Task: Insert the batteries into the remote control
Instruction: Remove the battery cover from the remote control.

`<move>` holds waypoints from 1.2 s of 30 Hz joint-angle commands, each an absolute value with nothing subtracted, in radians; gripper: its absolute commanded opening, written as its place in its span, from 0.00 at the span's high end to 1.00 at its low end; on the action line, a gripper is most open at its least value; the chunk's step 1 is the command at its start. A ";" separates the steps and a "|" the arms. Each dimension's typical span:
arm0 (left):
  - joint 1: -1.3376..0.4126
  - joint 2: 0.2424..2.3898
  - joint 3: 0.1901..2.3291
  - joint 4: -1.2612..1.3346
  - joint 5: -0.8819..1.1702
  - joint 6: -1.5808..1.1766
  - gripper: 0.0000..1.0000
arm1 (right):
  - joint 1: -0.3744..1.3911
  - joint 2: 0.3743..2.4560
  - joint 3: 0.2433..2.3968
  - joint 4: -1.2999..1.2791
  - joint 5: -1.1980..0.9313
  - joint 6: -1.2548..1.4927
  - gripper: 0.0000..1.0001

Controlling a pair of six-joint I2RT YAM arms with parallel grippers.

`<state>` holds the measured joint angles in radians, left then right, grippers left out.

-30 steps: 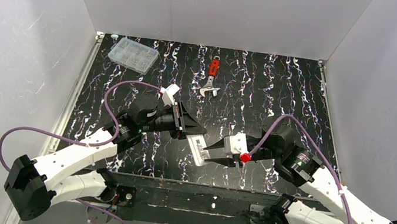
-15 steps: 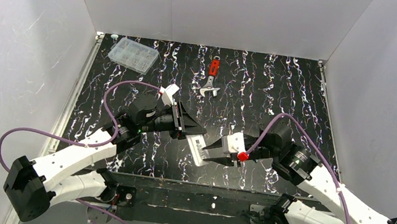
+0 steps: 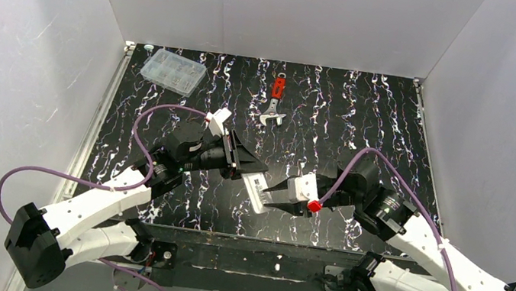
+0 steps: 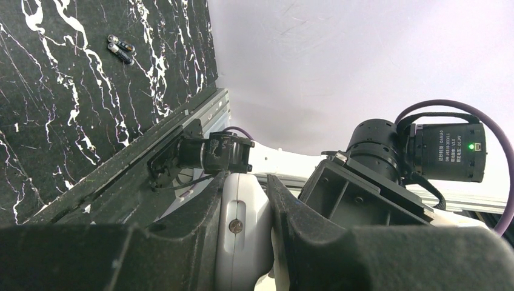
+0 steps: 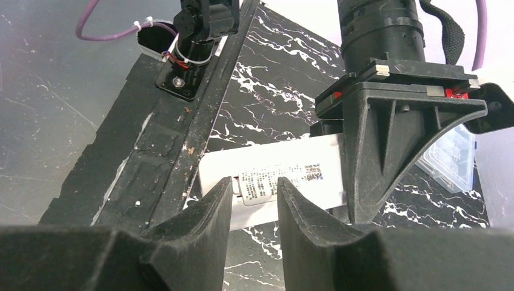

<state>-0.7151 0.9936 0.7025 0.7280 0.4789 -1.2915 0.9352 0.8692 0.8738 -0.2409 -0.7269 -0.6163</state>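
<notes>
The remote control (image 3: 255, 191) was held above the near middle of the table (image 3: 367, 115), label side facing the right wrist camera, clamped at one end between the fingers of the left gripper (image 3: 248, 173). The right gripper (image 3: 268, 198) stood just beside the remote's free end, its fingers (image 5: 209, 224) slightly parted and gripping nothing. Two batteries (image 4: 120, 48) lay together on the table, well apart from both grippers.

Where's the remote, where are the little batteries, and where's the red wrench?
remote control (image 5: 267, 159): right wrist view, on its white body above the printed label.
batteries (image 4: 121, 54): left wrist view, on the middle of the lower one of the pair.
wrench (image 3: 278, 88): top external view, on its red handle.
</notes>
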 commanded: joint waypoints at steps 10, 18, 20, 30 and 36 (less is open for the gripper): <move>-0.716 0.947 0.722 0.774 0.511 -1.295 1.00 | 0.939 0.841 0.901 -0.170 -0.661 -0.630 0.60; -0.716 0.950 0.721 0.774 0.513 -1.294 1.00 | 0.940 0.838 0.887 -0.133 -0.640 -0.602 0.60; -0.715 0.952 0.718 0.779 0.515 -1.295 1.00 | 0.939 0.831 0.880 -0.117 -0.632 -0.596 0.60; -0.715 0.959 0.723 0.779 0.519 -1.292 1.00 | 0.939 0.821 0.878 -0.124 -0.626 -0.588 0.60; -0.715 0.964 0.739 0.776 0.517 -1.292 1.00 | 0.939 0.818 0.876 -0.149 -0.649 -0.586 0.60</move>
